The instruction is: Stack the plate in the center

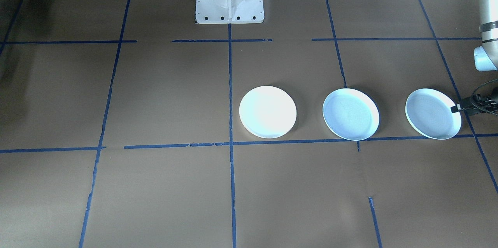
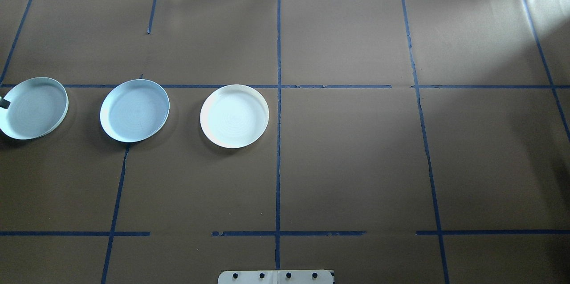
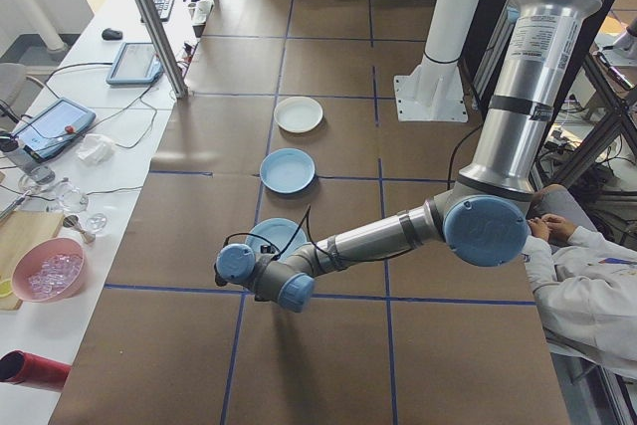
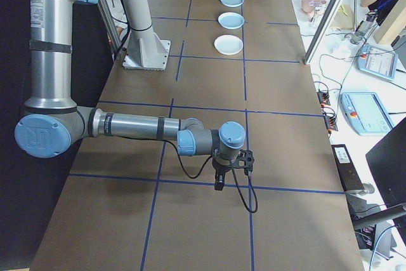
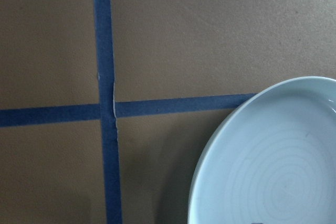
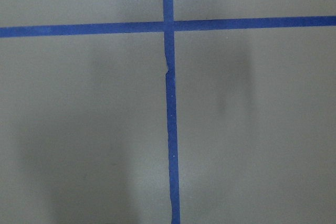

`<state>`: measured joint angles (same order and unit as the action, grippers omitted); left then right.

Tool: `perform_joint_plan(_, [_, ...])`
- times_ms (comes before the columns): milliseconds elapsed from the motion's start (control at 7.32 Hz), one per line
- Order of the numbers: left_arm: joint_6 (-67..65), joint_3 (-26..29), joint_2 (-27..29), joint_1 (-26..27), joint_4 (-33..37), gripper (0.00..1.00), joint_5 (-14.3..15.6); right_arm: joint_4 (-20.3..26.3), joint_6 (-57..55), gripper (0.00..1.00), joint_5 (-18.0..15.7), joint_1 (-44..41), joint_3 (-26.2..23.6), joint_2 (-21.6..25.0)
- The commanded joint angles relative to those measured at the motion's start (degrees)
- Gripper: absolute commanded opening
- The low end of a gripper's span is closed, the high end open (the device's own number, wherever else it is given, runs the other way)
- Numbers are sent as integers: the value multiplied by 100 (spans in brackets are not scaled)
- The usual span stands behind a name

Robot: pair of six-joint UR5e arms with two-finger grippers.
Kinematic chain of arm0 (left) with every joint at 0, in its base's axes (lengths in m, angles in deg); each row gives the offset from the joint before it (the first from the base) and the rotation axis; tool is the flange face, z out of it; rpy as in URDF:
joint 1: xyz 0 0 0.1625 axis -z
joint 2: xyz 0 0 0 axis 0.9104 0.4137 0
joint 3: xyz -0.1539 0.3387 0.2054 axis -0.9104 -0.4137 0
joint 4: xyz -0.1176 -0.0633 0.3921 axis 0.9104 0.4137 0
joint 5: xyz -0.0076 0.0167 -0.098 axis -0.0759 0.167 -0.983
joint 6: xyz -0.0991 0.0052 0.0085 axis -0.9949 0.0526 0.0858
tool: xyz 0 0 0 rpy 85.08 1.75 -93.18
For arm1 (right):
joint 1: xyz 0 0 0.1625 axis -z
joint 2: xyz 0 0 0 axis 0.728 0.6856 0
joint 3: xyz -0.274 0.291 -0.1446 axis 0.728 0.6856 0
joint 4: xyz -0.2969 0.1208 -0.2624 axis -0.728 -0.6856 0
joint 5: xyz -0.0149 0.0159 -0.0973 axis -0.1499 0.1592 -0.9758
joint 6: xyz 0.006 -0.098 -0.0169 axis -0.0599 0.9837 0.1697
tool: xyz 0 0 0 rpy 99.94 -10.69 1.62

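Plates: front-facing view, white plate [image 1: 267, 112] near surface [image 1: 163, 96] centre, two blue plates [image 1: 351, 114] beside; left tool [image 1: 456, 109] touches outermost plate's [image 1: 432, 114] rim, spread indeterminable. Right-side view: right tool [image 4: 219, 185] well apart, spread indeterminable.

A brown tabletop [image 2: 347, 164] gridded with blue tape [image 2: 278, 141] carries three plates in a row at the overhead view's left: white plate [image 2: 234, 116], middle blue plate [image 2: 134, 110], outer blue plate [image 2: 35, 108].

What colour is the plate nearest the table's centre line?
White plate; clearest in overhead exterior view.
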<state>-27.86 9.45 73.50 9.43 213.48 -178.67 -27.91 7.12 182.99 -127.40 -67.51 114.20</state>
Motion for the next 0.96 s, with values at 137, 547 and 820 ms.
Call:
perform_joint_plan(137, [-14,189,148,-64,6,58,25,0,0,100,0,-1,-4,0])
perform_joint_plan(547, [-6,145,148,-64,-2,0,42,0,0,100,0,-1,-4,0])
perform_joint_plan(820, [-40,-221,131,-55,-20,0,-1,0,0,100,0,8,-4,0])
